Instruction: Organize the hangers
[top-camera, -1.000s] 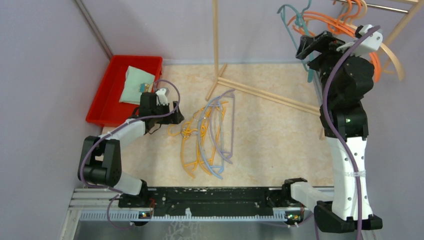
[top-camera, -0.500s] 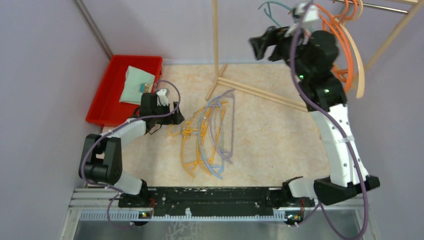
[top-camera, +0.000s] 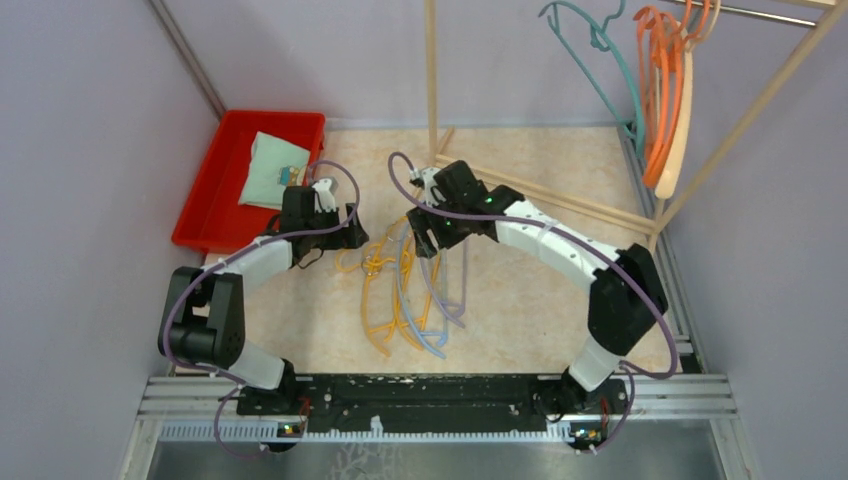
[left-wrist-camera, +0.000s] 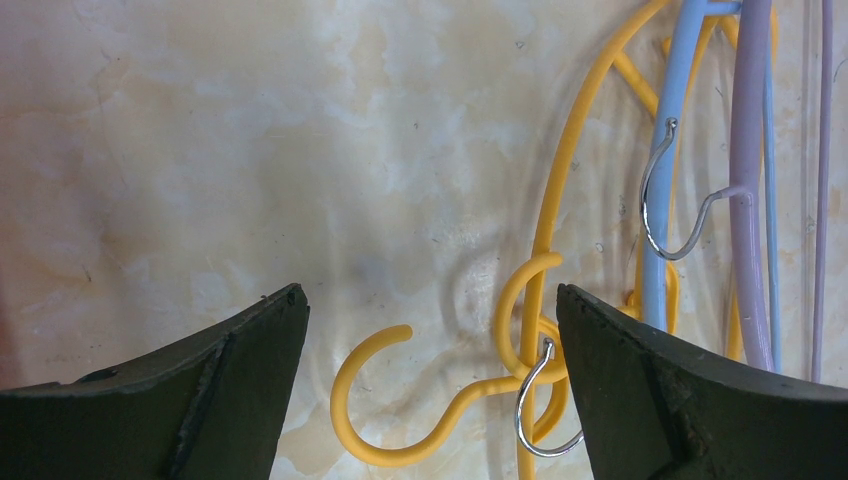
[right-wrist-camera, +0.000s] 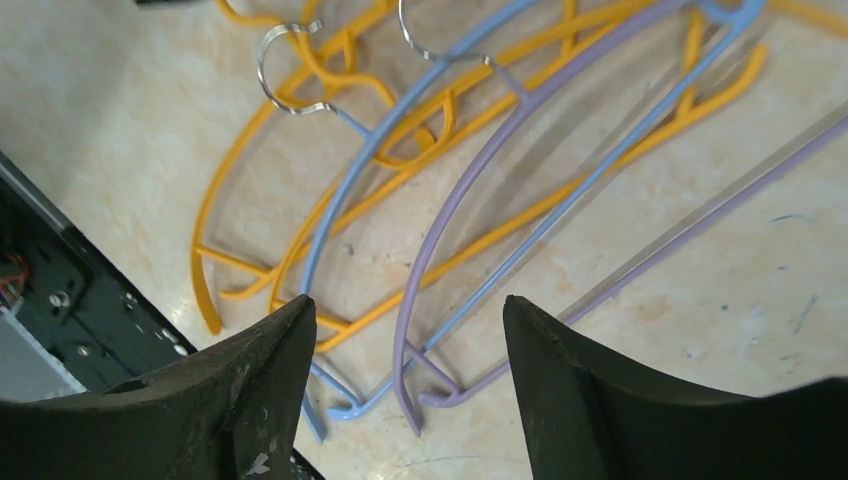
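**Layout, left to right**

- A red bin (top-camera: 205, 215) sits in the table's far-left corner, against the left wall. It holds one folded teal cloth (top-camera: 272, 170).
- The left gripper (left-wrist-camera: 425, 295) hovers low between the bin and the hanger pile (top-camera: 415, 290). Its fingers are spread and grip nothing. The plastic hook of a yellow hanger (left-wrist-camera: 400, 430) lies on the table (top-camera: 540, 290) below the gap.
- The pile lies flat at table centre, with the hangers overlapping.
- The right gripper (right-wrist-camera: 408, 305) hangs over the pile's far end. Its fingers are spread and hold nothing. A lavender hanger (right-wrist-camera: 450, 230) and a light blue hanger (right-wrist-camera: 350, 180) lie beneath it.
- Bare tabletop shows to the right of the pile, up to the right arm's links and the right wall.
- The rack's base poles (top-camera: 540, 190) lie across the far side of the table. One upright pole (top-camera: 431, 70) rises just behind the right gripper.
- The hung hangers (top-camera: 660, 90) cluster on the rail at the upper right, well apart from both grippers.

**Count**

- Pile: at least two yellow hangers, one light blue and one lavender. The overlap prevents a firmer count. Two metal hooks are visible.
- Rail: one beige hanger (top-camera: 681, 120) and at least one teal hanger (top-camera: 600, 80). There are several orange hangers, nested too closely to count.
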